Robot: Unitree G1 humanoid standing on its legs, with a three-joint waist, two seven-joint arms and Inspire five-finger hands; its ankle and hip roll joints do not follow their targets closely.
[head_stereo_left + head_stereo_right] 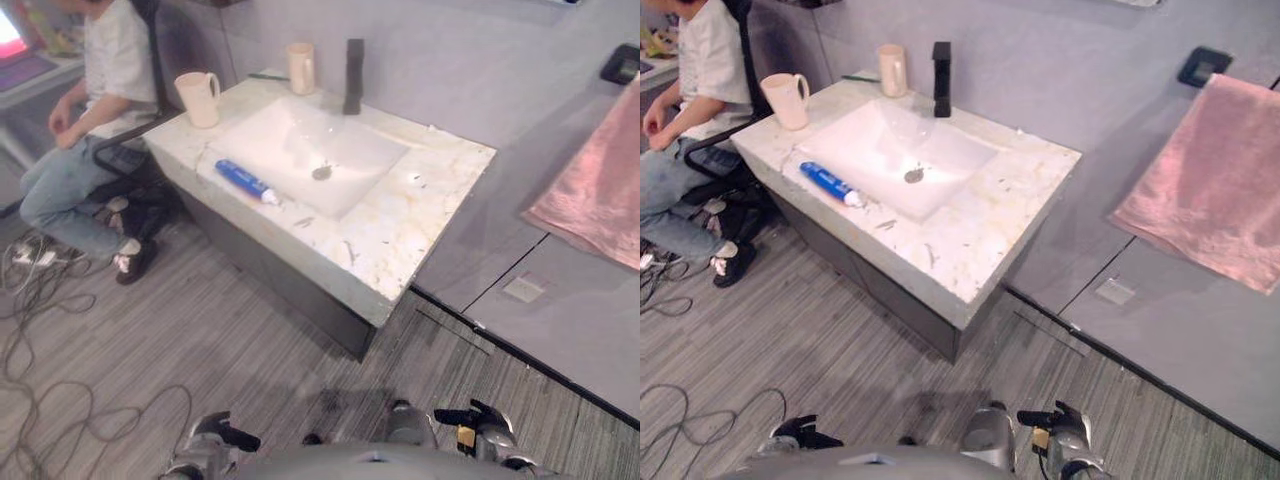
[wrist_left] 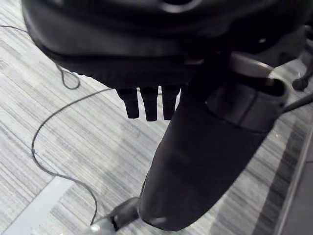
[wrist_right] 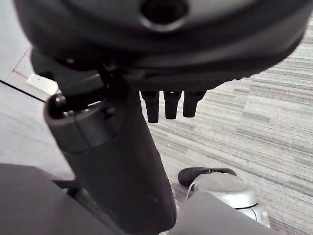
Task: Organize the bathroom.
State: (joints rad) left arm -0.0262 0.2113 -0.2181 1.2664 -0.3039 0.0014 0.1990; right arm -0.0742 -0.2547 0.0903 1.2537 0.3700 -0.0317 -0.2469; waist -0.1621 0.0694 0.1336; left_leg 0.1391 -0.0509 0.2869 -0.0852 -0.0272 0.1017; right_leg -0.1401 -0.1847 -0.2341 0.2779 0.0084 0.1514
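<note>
While the blue toothpaste tube (image 1: pixel 246 182) lies on the marble counter (image 1: pixel 420 215) at the sink's (image 1: pixel 300 150) near-left edge, two cups (image 1: pixel 197 98) stand far left; both hands, left (image 2: pixel 149 100) and right (image 3: pixel 170 104), hang low, fingers straight, holding nothing

Grey wall (image 1: pixel 450 60), striped grey floor (image 1: pixel 200 340), marble vanity (image 1: pixel 400 240)

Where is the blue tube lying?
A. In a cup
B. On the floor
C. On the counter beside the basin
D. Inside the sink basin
C: the blue tube lies flat on the stone counter, along the basin's edge, apart from both cups.
</note>
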